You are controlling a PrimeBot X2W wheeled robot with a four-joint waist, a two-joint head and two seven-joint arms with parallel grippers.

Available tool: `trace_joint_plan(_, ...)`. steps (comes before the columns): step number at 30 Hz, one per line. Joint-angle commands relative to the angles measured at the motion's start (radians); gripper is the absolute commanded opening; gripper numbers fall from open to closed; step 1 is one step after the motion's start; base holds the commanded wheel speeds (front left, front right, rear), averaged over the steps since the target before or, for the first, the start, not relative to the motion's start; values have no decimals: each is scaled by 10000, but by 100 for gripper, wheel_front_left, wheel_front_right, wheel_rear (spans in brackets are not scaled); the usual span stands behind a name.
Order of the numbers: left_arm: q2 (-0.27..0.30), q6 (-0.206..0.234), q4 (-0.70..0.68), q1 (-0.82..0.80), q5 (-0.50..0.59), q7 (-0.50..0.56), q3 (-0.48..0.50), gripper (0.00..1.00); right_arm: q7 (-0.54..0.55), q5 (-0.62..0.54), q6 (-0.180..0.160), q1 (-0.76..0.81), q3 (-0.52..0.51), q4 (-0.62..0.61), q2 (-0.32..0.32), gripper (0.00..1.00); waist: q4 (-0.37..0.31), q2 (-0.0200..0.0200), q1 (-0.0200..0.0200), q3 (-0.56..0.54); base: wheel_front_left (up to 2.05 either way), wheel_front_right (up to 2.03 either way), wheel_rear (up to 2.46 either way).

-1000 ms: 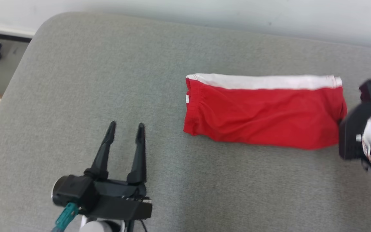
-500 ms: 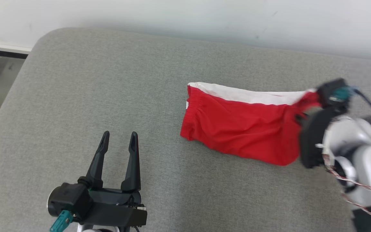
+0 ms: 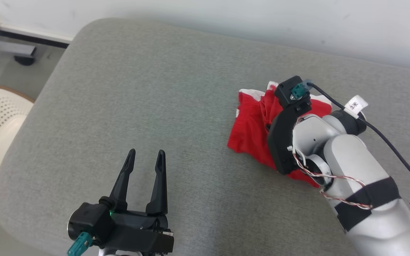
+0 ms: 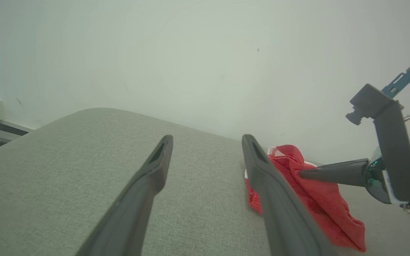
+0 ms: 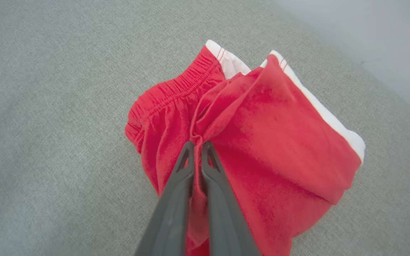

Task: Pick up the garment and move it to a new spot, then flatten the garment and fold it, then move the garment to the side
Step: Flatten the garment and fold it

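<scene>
- right gripper clamped on a fold of the shorts, cloth bunched
- shorts on cushion, right side
- left gripper fingers apart, holding nothing, well apart from shorts

Wide grey fabric cushion, rounded corners, red garment with white band bunched on its right side

The red fabric garment with a white edge stripe no longer lies stretched out long and flat. The right gripper, pinched on its right end, has carried that end leftward over the rest. The cloth now sits doubled and bunched.
</scene>
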Motion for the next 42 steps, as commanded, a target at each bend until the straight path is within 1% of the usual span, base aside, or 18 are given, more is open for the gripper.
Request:
trace_joint_plan(1, -41, 24, 51, -32, -31, -61, 16, 100, -190, 121, -21, -248, 40, 388, 162, 0, 421, 0, 0, 163, 0, 0, 0)
trace_joint_plan(7, -95, -21, 140, -19, -97, -98, -27, 100, -941, -18, -20, -957, 72, 1572, 646, 0, 802, 0, 0, 275, 0, 0, 0)
trace_joint_plan(8, -95, -21, 140, -19, -97, -98, -27, 100, -941, -18, -20, -957, 72, 1572, 646, 0, 802, 0, 0, 275, 0, 0, 0)
trace_joint_plan(12, -117, -33, 188, 17, -114, -115, -33, 100, -1117, 135, -21, -1143, 373, 2217, 772, 0, 922, 0, 0, 283, 0, 0, 0)
trace_joint_plan(14, -130, -34, 200, 25, -127, -122, -25, 100, -1209, 160, -21, -1183, 354, 2569, 811, 0, 953, 0, 0, 283, 0, 0, 0)
trace_joint_plan(15, -136, -41, 206, 27, -128, -124, -21, 100, -1312, 160, -21, -1204, 358, 2699, 834, 11, 963, 0, 0, 277, 0, 0, 0)
trace_joint_plan(16, -141, -40, 205, 22, -124, -118, -15, 100, -1444, 158, -21, -1233, 313, 2815, 852, 100, 967, 0, 0, 270, 0, 0, 0)
trace_joint_plan(18, -146, -30, 198, 14, -107, -121, 8, 100, -1708, 241, -21, -1302, 261, 2896, 913, 100, 938, 0, 0, 248, 0, 0, 0)
trace_joint_plan(21, -141, 15, 180, 46, -40, -118, 98, 100, -2167, 608, -21, -1453, 66, 2603, 920, 100, 799, 0, 0, 156, 0, 0, 0)
trace_joint_plan(24, -103, 25, 123, 108, 24, -120, 171, 100, -2748, 765, -21, -1554, -294, 2057, 646, 100, 590, 0, 0, 14, 0, 0, 0)
trace_joint_plan(27, -39, 30, 78, 198, 105, -121, 218, 100, -2949, 632, -21, -1284, -812, 1556, 306, 100, 326, 0, 0, -182, 0, 0, 0)
trace_joint_plan(31, 54, 24, 21, 292, 147, -122, 287, 100, -2465, 325, -21, -524, -1631, 1068, -203, 100, -63, 0, 0, -479, 0, 0, 0)
trace_joint_plan(35, 136, 64, -31, 360, 212, -123, 310, 100, -2232, 24, -20, 486, -2603, 381, -296, 100, -389, 0, 0, -771, 0, 0, 0)
trace_joint_plan(39, 206, 87, -87, 533, 260, -122, 417, 100, -2743, -432, -20, 1780, -3591, -541, -109, 100, -626, 0, 0, -1110, 0, 0, 0)
trace_joint_plan(42, 279, 120, -150, 713, 348, -122, 531, 100, -3580, -849, -21, 2847, -4348, -1349, 261, 100, -793, 0, 0, -1388, 0, 0, 0)
